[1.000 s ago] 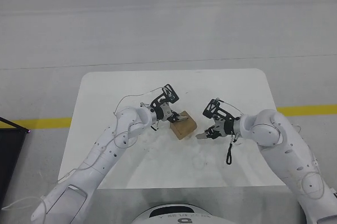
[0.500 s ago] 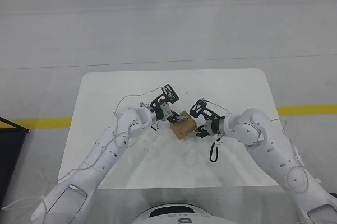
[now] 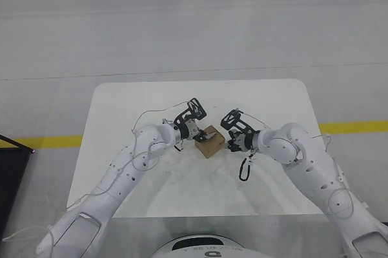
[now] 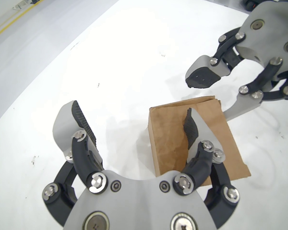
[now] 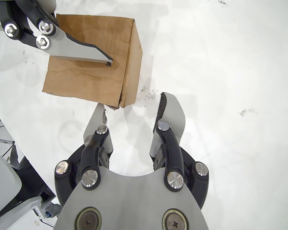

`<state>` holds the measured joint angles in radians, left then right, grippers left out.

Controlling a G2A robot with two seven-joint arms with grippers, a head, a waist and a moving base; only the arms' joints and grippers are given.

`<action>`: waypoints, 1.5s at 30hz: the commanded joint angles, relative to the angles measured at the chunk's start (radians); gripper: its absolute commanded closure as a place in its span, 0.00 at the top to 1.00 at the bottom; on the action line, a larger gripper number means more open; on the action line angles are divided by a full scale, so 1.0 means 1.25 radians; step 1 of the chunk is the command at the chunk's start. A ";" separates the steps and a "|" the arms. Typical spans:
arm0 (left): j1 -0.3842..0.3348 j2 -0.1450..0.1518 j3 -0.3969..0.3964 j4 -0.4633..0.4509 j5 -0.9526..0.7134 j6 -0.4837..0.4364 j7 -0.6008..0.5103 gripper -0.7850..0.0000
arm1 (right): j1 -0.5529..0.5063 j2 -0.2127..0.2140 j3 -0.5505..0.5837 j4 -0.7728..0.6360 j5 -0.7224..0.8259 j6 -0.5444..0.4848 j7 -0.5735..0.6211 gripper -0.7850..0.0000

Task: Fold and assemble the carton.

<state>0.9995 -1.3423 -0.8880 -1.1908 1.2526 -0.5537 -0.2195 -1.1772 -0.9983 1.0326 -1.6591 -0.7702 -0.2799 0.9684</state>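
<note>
Top view: white counter (image 3: pixel 116 116); brown carton (image 3: pixel 210 143) mid-counter, boxed up; left fingers (image 4: pixel 196 128) apart, one resting on its top; right fingers (image 5: pixel 172 111) apart, one at its corner. Likely risk: an uneven push skids the carton and a flap springs open.

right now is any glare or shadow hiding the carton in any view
Left wrist view: the table glares bright white beyond the carton, but the carton itself is evenly lit. Right wrist view: a soft shadow lies on the table beside the carton's side wall, hiding nothing. Top view: even light, and the carton is plain to see.
</note>
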 commanded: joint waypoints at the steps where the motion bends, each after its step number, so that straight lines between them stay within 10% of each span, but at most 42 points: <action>1: -0.002 -0.001 0.000 0.002 -0.001 0.003 -0.001 1.00 | -0.009 0.002 0.011 -0.008 0.001 0.006 -0.002 0.46; 19: 0.015 0.009 -0.044 -0.016 -0.025 0.003 0.043 1.00 | -0.105 0.021 0.067 -0.155 -0.011 -0.023 -0.014 0.80; 32: 0.016 0.008 -0.046 -0.003 -0.068 -0.015 0.024 1.00 | -0.073 0.013 0.049 -0.136 0.001 0.029 -0.024 0.75; 45: -0.010 0.001 -0.064 0.120 -0.352 -0.200 -0.007 1.00 | -0.154 0.023 0.103 -0.168 -0.063 -0.030 -0.190 0.70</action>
<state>0.9893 -1.3407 -0.9664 -1.0495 0.8337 -0.7913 -0.2243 -1.3649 -0.9703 1.1571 -1.8668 -0.8465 -0.3141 0.7367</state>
